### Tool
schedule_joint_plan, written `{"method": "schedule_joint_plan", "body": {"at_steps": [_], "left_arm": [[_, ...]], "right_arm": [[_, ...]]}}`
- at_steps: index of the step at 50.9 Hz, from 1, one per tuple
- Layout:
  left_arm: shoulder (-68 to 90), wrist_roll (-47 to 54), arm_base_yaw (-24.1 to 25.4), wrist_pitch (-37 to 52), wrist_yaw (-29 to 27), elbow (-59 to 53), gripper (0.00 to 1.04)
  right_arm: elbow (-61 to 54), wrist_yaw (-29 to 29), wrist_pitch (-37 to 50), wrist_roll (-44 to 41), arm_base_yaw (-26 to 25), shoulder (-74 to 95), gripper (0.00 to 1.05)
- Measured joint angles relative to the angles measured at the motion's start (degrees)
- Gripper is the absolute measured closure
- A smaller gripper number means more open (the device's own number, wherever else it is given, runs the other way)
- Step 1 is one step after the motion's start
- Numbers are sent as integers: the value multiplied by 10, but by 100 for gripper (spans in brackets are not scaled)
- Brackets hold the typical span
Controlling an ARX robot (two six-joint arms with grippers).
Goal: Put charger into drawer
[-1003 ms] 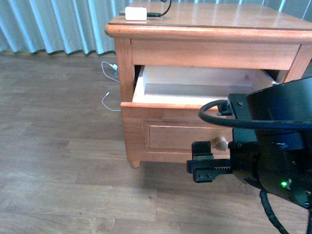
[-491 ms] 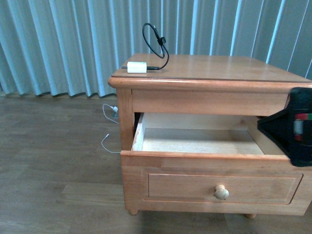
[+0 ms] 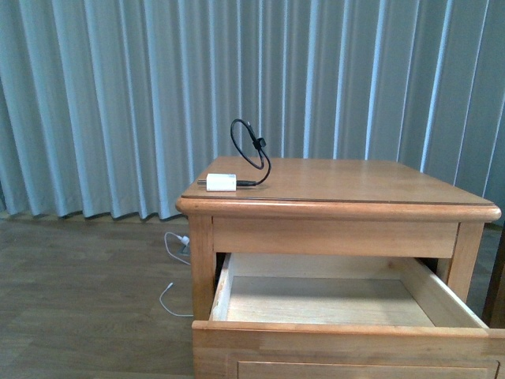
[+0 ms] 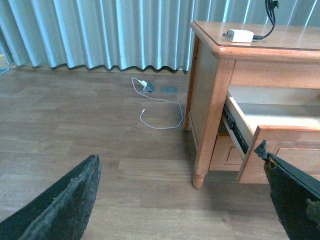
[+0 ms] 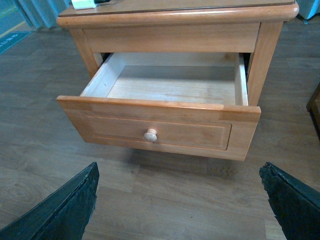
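The charger (image 3: 220,182) sits on top of the nightstand (image 3: 355,178), close to its near-left corner. The white block's long axis runs left to right along the near edge. Its black cable (image 3: 251,146) leaves the right end and stands up in a loop just behind it.

The drawer (image 3: 339,330) is pulled well out directly below. Its pale inside is bare, and its left wall lies almost under the block.

Neither arm shows in the front view. In the wrist views the left gripper (image 4: 178,155) and the right gripper (image 5: 178,170) are both spread wide with nothing between their fingers (image 4: 70,205), and both hang back from the nightstand over the floor.

The left wrist camera looks past the nightstand's left side, with the charger up and to the far right of it. The right wrist camera faces the drawer front and its knob (image 5: 150,135), and catches only an edge of the charger at the far left.

I judge the left arm to be nearer, with a reach up, forward and rightward. Closing across the block's short width looks best, since the cable loop is on its right.

A white cable (image 4: 160,107) on the floor to the left is no part of this.
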Motion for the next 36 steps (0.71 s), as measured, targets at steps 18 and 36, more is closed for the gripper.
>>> {"method": "schedule_joint_plan", "body": {"at_steps": [18,36], "left_arm": [[0,0,0,0,0,0,6],[0,0,0,0,-1,0,6]], "right_arm": [[-11,-5,-8,-7,-39,-22,8],[-91,139,141,-19,15,-109,33]]}}
